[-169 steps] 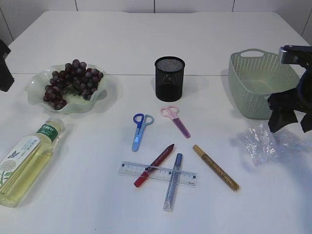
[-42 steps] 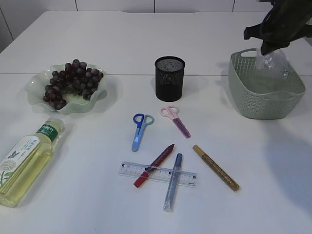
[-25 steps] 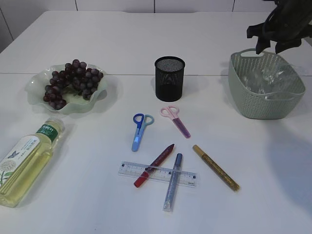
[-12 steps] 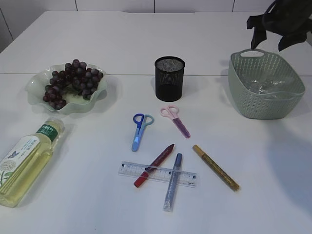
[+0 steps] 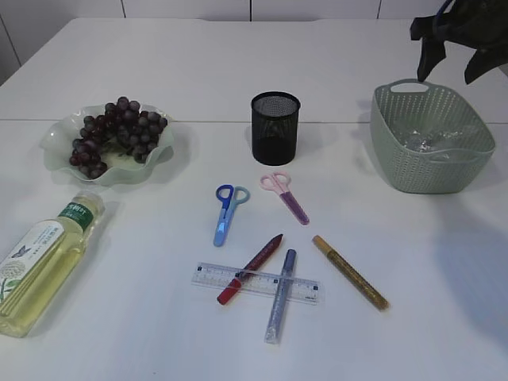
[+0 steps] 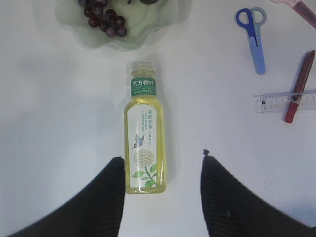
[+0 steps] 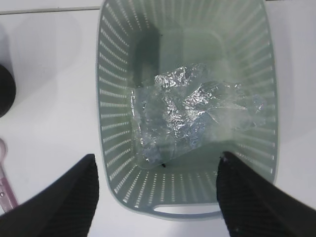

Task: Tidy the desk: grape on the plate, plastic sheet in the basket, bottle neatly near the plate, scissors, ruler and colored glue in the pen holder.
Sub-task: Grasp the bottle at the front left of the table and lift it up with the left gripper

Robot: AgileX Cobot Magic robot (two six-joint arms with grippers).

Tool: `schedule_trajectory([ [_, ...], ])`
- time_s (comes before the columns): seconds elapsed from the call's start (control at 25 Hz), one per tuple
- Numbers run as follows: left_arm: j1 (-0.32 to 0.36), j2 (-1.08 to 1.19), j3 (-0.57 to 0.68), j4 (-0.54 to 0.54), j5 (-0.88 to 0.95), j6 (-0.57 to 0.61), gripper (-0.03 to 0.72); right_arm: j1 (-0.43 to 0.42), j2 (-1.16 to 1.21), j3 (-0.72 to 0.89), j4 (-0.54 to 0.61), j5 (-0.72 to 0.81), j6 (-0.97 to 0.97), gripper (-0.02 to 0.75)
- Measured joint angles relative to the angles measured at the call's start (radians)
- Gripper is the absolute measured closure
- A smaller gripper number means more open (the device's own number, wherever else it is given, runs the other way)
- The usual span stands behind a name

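Green woven plastic basket [image 5: 432, 135] sits at your right in the exterior view, with the crumpled clear plastic sheet [image 5: 425, 143] lying inside. Your right gripper [image 5: 459, 36] hangs above it, fingers spread, holding nothing. Dark purple grapes [image 5: 117, 131] rest on the pale green wavy plate [image 5: 59, 155]; the black mesh pen holder [image 5: 275, 127] stands mid-table, with scissors, ruler and glue pens lying in front.

From your left wrist, the left gripper [image 6: 163, 190] is released, its jaws apart on either side of the base of the yellow tea bottle [image 6: 144, 136], which lies flat just below the plate [image 6: 148, 37].

From your right wrist, the sheet [image 7: 190, 113] lies on the basket [image 7: 113, 108] floor between the gripper's [image 7: 158, 195] spread black fingers [image 7: 74, 197].
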Motion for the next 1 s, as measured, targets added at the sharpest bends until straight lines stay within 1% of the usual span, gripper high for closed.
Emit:
schedule_trajectory([
  [0.24, 0.000, 0.000, 0.000, 0.000, -0.006, 0.000, 0.327, 0.000, -0.059, 0.000, 0.021, 0.009, -0.011, 0.177],
  [0.32, 0.000, 0.000, 0.000, 0.000, -0.006, 0.000, 0.327, 0.000, -0.102, 0.023, 0.026, 0.009, -0.014, 0.177],
  [0.52, 0.000, 0.000, 0.000, 0.000, -0.006, 0.000, 0.322, 0.000, -0.233, 0.167, 0.079, 0.011, -0.026, 0.177],
  [0.68, 0.000, 0.010, 0.000, 0.017, -0.004, 0.000, 0.279, 0.000, -0.315, 0.288, 0.115, 0.013, -0.040, 0.177],
  [0.8, 0.000, 0.055, 0.000, 0.039, 0.020, 0.000, 0.251, 0.002, -0.380, 0.380, 0.121, 0.013, -0.045, 0.177],
  [1.0, 0.000, 0.189, -0.041, 0.083, 0.034, -0.016, 0.243, 0.002, -0.481, 0.529, 0.121, 0.013, -0.049, 0.177],
])
